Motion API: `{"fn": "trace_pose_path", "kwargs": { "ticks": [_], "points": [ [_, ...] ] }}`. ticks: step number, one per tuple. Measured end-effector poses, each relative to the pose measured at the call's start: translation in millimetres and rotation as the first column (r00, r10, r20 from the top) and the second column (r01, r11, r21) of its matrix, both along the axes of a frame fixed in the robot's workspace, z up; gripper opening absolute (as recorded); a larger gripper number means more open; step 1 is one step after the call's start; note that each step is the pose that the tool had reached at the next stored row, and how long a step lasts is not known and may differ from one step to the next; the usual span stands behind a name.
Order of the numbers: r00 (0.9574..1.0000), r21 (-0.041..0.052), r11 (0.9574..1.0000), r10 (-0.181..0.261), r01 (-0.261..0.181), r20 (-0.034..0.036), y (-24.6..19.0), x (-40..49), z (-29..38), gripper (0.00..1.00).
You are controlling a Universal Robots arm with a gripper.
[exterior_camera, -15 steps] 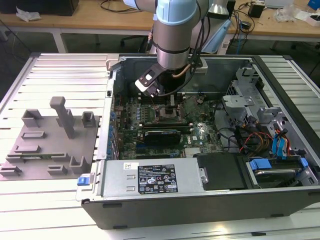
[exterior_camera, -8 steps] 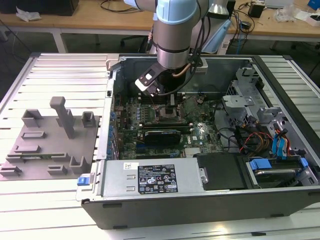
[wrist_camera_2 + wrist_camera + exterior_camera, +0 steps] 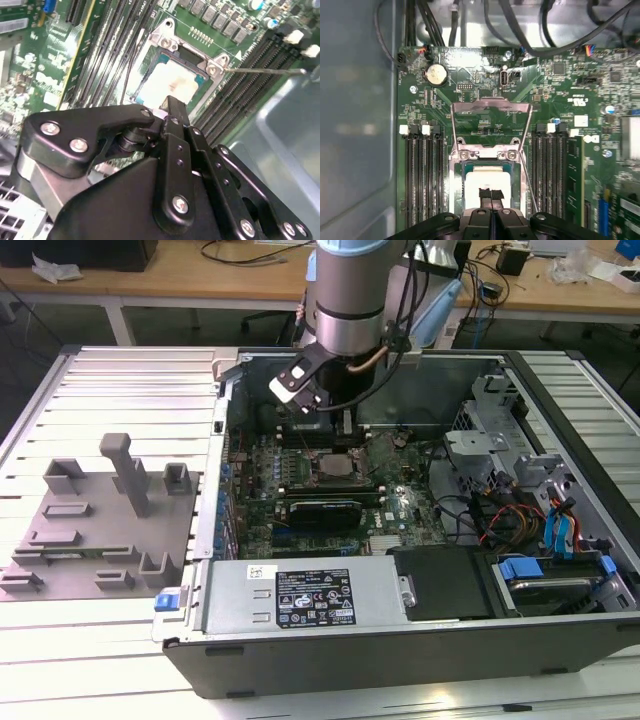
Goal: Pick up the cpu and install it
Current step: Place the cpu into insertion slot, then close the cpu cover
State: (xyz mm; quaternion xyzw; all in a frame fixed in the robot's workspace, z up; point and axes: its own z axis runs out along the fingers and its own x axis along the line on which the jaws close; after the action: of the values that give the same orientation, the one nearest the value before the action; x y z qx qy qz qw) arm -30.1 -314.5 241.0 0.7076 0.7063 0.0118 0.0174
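Note:
The cpu lies flat in the motherboard socket, its pale silver top showing. It also appears in the second wrist view as the cpu and in the exterior view as the cpu, in the middle of the open computer case. My gripper hangs just above the chip's near edge. Its two black fingers are pressed together with nothing between them. The socket's metal load plate is flipped up, and its thin lever stands free to the side.
Black memory slots flank the socket on both sides. A grey fixture plate with blocks lies outside the case on the exterior view's left. The power supply runs along the case front. Drive cages and cables fill the exterior view's right.

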Motion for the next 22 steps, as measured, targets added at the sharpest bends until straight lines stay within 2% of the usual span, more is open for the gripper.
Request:
{"fn": "trace_pose_path", "kwargs": {
  "ticks": [2, 3, 19, 22],
  "points": [
    [1.0, -0.0008, 1.0, 0.0, 0.0, 0.0, 0.0, 0.0, 9.4, 0.11],
    [1.0, -0.0009, 1.0, 0.0, 0.0, 0.0001, 0.0, 0.0, 12.0, 0.11],
    [1.0, -0.0008, 1.0, 0.0, 0.0, 0.0002, 0.0, 0.0, 12.4, 0.11],
    [1.0, -0.0009, 1.0, 0.0, 0.0, 0.0, 0.0, 0.0, 14.9, 0.11]
  ]
}}
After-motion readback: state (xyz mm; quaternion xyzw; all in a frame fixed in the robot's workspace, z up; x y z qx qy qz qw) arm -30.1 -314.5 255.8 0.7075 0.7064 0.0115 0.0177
